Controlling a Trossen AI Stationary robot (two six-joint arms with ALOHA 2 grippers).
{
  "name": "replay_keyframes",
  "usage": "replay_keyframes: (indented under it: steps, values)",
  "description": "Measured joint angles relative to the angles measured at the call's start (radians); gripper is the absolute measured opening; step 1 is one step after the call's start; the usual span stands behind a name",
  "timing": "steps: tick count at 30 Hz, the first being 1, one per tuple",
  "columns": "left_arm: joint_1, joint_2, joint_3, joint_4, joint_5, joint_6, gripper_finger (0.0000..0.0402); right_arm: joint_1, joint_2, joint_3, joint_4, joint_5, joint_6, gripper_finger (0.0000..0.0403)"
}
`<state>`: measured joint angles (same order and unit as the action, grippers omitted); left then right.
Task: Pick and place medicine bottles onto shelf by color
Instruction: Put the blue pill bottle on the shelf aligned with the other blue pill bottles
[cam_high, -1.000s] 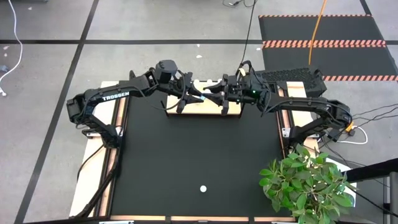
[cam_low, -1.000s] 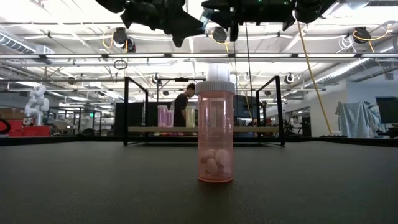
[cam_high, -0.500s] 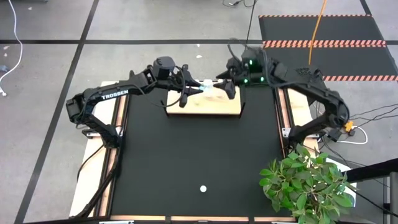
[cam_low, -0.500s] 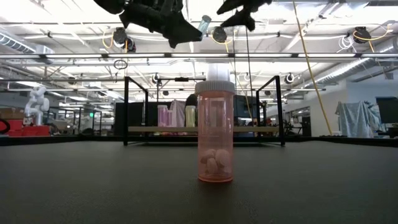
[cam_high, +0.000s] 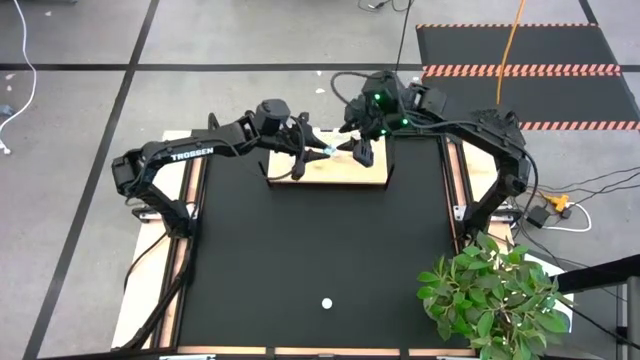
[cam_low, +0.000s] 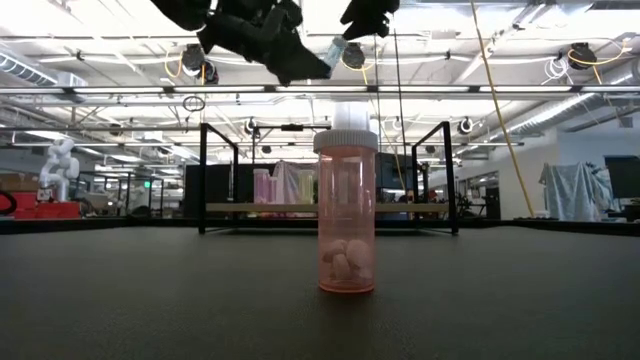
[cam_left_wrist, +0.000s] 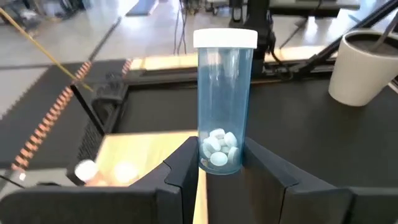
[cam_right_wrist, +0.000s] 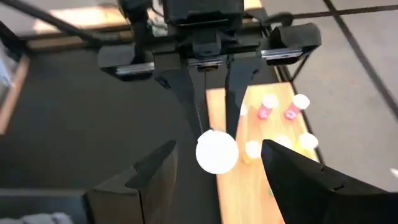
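Between left gripper (cam_left_wrist: 221, 177) fingers: blue bottle (cam_left_wrist: 224, 106).

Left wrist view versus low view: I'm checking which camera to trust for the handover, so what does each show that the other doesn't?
Only the left wrist view shows the white pills inside the blue bottle, gripped at its base by the left end effector, plus a white pot beyond. Only the low view shows a pink bottle standing alone on the black table, and the right end effector open beside the blue bottle's cap. Both show the blue bottle held up above the shelf.
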<state>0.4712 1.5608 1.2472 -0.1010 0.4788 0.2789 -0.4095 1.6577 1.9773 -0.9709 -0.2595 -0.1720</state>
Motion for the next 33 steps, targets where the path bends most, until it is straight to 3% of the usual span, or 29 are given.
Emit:
replay_keyframes:
  steps: [7,16,33]
  values:
    - [-0.023,0.013,-0.001,0.012,0.000,0.012,0.0108,0.043,0.016,-0.001,-0.014,0.055,-0.139,0.0226]
    - [-0.032,0.017,-0.002,-0.001,0.016,0.012,0.0108,0.045,0.025,-0.040,-0.029,0.051,-0.155,0.0224]
    - [-0.035,0.016,-0.002,0.000,0.017,0.008,0.0108,0.046,0.026,-0.086,0.009,0.042,-0.139,0.0131]
